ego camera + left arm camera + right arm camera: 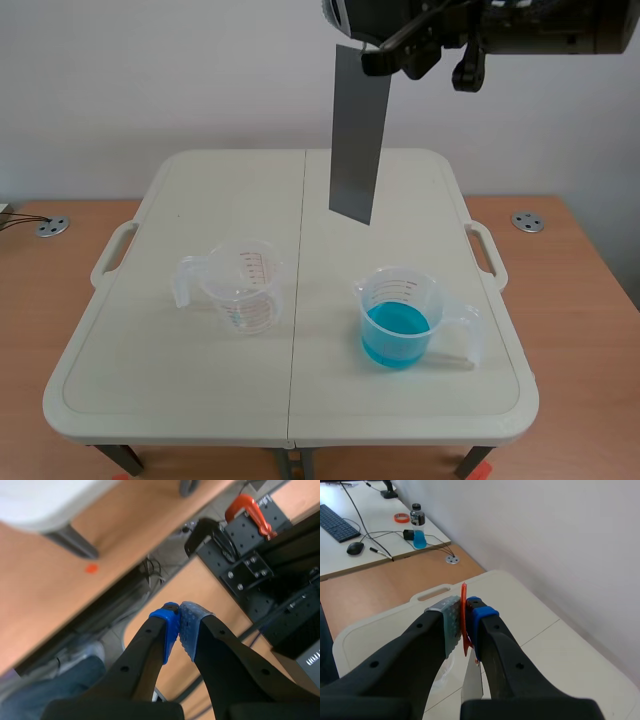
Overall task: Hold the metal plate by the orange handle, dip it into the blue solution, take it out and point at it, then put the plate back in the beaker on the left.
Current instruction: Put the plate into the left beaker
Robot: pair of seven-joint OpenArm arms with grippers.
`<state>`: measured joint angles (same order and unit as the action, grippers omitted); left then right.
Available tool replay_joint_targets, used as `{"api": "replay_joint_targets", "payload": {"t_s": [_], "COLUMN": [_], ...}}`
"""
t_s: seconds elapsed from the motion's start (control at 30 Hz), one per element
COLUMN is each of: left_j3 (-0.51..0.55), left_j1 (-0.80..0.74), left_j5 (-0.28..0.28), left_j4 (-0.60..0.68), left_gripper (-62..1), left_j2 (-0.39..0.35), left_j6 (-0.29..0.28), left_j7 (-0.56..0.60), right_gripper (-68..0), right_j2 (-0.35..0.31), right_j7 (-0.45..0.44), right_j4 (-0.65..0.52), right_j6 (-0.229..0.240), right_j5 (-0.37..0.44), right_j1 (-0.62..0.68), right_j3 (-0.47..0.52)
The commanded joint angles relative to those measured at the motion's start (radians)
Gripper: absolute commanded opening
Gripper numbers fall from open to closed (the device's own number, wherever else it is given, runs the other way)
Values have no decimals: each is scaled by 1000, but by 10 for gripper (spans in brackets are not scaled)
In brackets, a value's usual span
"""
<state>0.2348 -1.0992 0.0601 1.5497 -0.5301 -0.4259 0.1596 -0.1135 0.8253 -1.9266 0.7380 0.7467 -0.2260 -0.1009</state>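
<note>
Right end effector (465,622), flat metal plate (357,130)

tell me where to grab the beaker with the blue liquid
Likely by the handle of the blue beaker, coming from the right arm's side: the handle juts out that way and looks thin enough to pinch, while the body is round and wide.

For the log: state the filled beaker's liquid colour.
The liquid is blue, clearest in the scene view.
</note>
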Motion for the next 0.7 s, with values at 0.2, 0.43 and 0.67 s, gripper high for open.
{"api": "replay_joint_targets", "payload": {"t_s": [0.2,0.43,0.67], "left_j3": [-5,-11,-11], "left_j1": [20,23,39], "left_j5": [-5,-5,-4], "left_j4": [-52,-52,-52], "left_gripper": [-578,-578,-578], "left_j2": [65,70,70], "left_j6": [-3,-6,-10], "left_j7": [1,1,-24], "right_gripper": [-665,-665,-665], "right_j2": [48,89,124], "right_j7": [-11,-17,-36], "right_j4": [93,187,293], "right_j6": [8,8,8], "right_j5": [-23,-42,-52], "right_j1": [-89,-150,-211], "right_j3": [-64,-117,-161]}}
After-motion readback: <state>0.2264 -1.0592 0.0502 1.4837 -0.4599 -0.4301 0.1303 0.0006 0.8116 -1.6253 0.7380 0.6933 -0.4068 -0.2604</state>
